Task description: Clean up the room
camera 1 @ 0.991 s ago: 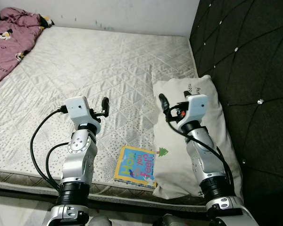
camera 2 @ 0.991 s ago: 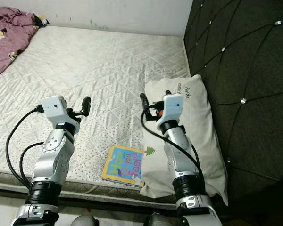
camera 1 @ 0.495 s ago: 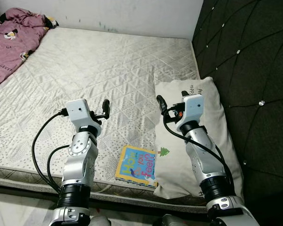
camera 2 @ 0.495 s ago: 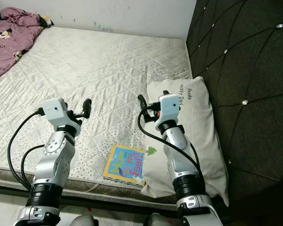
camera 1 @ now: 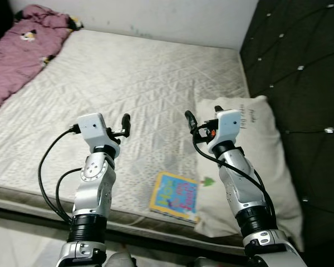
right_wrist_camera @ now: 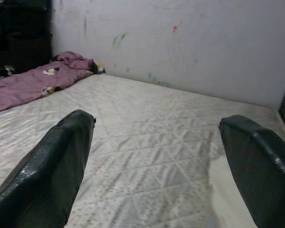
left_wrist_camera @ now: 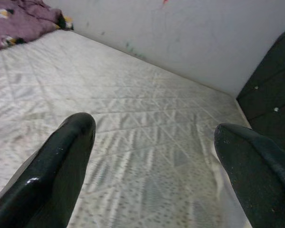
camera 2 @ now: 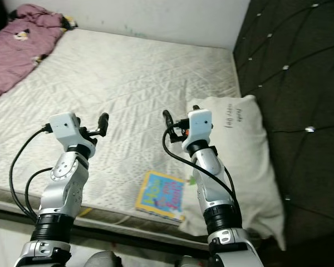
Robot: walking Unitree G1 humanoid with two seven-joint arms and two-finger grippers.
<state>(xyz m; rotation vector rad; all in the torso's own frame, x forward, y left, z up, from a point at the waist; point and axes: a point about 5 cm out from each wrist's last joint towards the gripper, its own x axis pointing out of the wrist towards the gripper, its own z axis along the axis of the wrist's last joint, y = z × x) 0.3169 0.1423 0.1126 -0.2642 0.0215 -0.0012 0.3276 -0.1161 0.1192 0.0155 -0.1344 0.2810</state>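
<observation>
Currently both grippers held up over the mattress point(camera 1: 128, 78), fingers spread, nothing held. Left gripper point(camera 1: 126, 123): children's book point(camera 1: 176, 196) sits below and to its right. Right gripper point(camera 1: 190, 120): book almost straight below, touching the pillow point(camera 1: 256, 161) edge, long axis roughly along the arm. Right arm nearer, likely picker.

mattress point(camera 1: 128, 83): before me | book point(camera 1: 176, 196): near edge, left of and touching pillow point(camera 1: 256, 161) | blanket point(camera 1: 22, 55): far left | headboard point(camera 1: 300, 67): right
</observation>
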